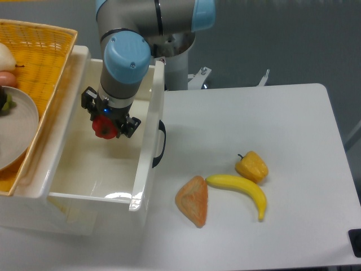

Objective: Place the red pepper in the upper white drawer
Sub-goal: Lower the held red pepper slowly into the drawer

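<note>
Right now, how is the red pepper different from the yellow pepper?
The red pepper is bright red; the yellow pepper is yellow-orange. The red one is held in the gripper over the white drawer; the yellow one lies on the table beside the banana. Both are small and lumpy.

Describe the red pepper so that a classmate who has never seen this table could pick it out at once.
Start at the big white drawer on the left of the table, the one with a black handle. Over its open inside hangs the robot's gripper, and the red pepper is the small glossy thing in its grip. It is the only red item; the other pepper, out on the table, is yellow-orange.
</note>
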`<state>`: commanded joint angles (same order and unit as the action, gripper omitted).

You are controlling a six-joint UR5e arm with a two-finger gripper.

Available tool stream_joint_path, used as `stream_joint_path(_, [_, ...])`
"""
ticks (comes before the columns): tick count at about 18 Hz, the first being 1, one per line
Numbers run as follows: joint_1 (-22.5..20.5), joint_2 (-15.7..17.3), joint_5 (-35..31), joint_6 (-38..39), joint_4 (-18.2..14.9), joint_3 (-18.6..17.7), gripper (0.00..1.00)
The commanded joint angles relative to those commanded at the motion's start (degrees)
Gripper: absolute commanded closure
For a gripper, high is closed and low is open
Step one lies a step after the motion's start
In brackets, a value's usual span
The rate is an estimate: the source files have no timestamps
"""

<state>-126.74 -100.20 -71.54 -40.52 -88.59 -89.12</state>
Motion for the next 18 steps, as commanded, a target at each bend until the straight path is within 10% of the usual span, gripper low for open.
stream_joint_path(18, [0.35,-0.26,0.0,0.09,0.0,-0.09,0.39])
